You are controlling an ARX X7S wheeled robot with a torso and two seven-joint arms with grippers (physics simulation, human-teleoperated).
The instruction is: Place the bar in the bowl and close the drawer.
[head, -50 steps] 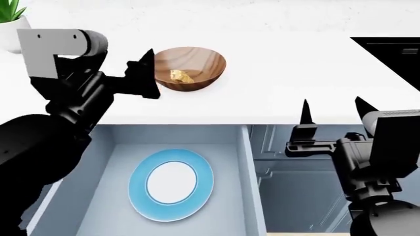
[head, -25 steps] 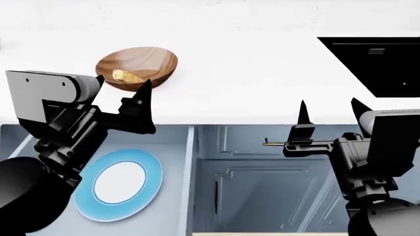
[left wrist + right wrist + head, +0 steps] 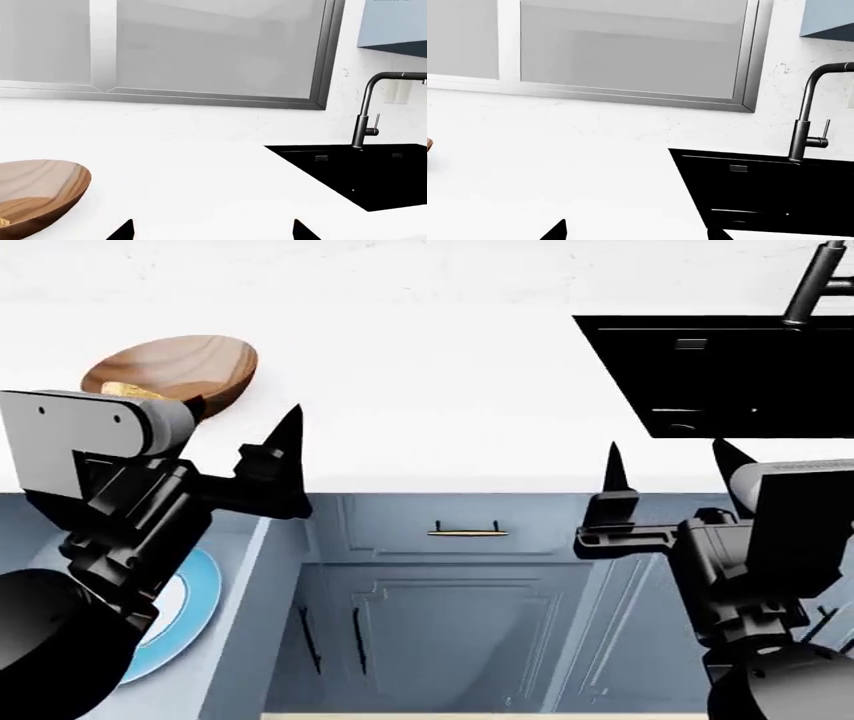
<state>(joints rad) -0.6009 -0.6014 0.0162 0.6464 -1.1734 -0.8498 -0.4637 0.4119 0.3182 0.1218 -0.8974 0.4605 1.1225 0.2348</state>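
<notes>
Blue-grey, the drawer [image 3: 254, 640] stands open at the head view's lower left with the blue-rimmed plate [image 3: 167, 625] inside, my left gripper [image 3: 247, 465] above it and right gripper [image 3: 667, 465] off to the right, both spread wide and empty — and beyond, upper left, the bar [image 3: 130, 390] lies in the wooden bowl [image 3: 180, 365].

A white counter [image 3: 441, 390] runs across the whole scene. A black sink [image 3: 721, 370] is set into the counter at its right part. A dark tap [image 3: 810, 112] stands at the back edge of the sink, with its spout bent over the basin. On the wall behind the counter there is a window [image 3: 200, 47] with a grey frame. Below the counter edge, cabinet doors [image 3: 441, 630] with black handles are closed. A plate [image 3: 167, 625] with a blue rim lies left of the doors.
</notes>
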